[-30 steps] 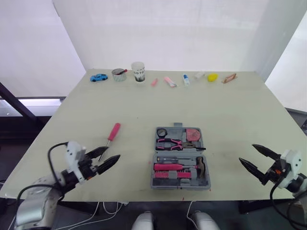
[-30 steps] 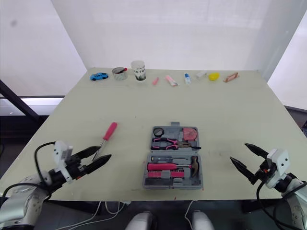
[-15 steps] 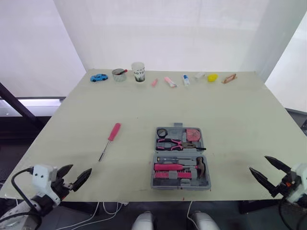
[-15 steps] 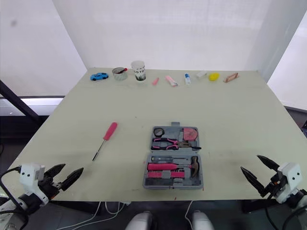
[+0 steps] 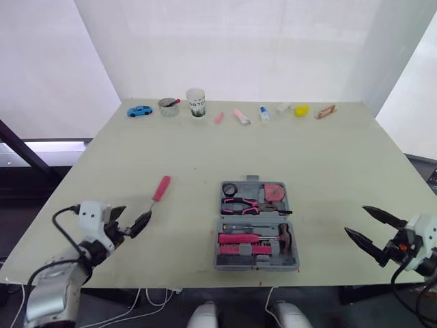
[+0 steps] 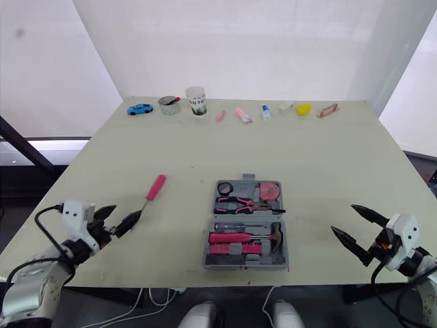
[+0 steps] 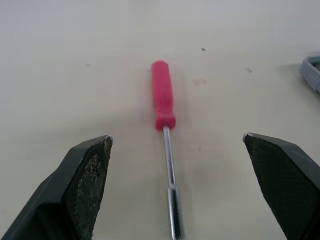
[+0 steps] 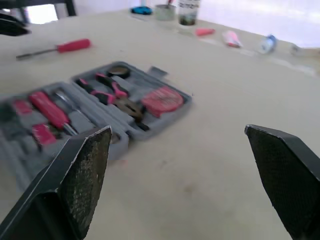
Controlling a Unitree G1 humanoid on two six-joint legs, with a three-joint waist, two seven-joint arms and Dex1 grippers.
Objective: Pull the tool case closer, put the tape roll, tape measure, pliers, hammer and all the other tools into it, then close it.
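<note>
We log the screwdriver [image 7: 167, 145] lying left of the tool case [image 5: 257, 266], tip toward our left gripper [image 5: 130, 217], long axis along its reach. Fingers spread wide, empty. Left arm is nearer.

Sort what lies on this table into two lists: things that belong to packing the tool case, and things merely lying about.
Job: tool case, open; pliers, hammer, tape measure and tape roll inside it; screwdriver loose on the table.
Lying about, along the far edge: toy car, tin, paper cup, yellow object.
</note>
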